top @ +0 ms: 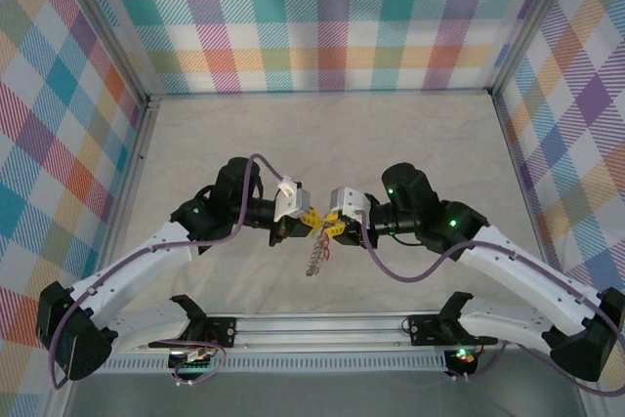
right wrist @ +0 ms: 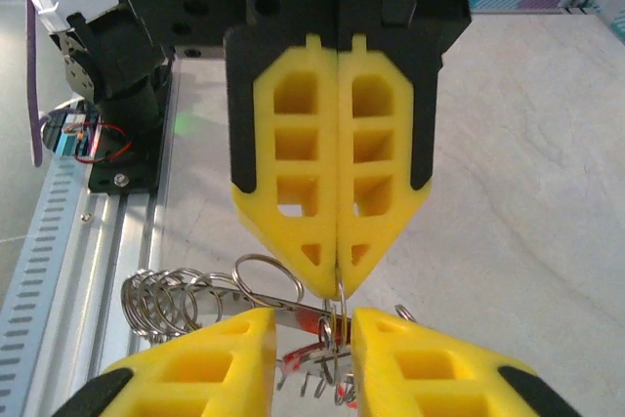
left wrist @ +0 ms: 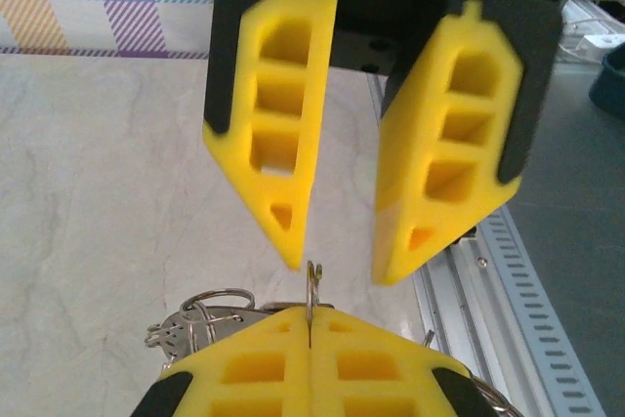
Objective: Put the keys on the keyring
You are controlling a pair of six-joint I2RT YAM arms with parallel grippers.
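Work surface: a pale marbled table (top: pixel 322 134) enclosed by plaid walls (top: pixel 322 17), with a slotted metal rail (top: pixel 322 327) along the near edge.

The keyring (right wrist: pixel 166 295) is off the table, suspended at the centre where the two arms meet. In the top view its coiled length hangs away from the fingertips toward the rail. The keys (right wrist: pixel 305 322), red-headed, are bunched at the pinched end, just under the fingertips. How many are already threaded cannot be told.

The left gripper (right wrist: pixel 338 280) is fully closed, pads pressed together on a thin wire loop at the keyring's end, so it carries the whole bunch. The right gripper (left wrist: pixel 342 269) faces it tip to tip, fingers parted by a moderate gap, gripping nothing.

Critical relation: the pinched wire stands upright in the gap between the right fingers, with the keys just below. The right arm is the free one and is placed to close on a key or on the loop. Judged risk: with a slight sideways offset the thin wire slips past the pads
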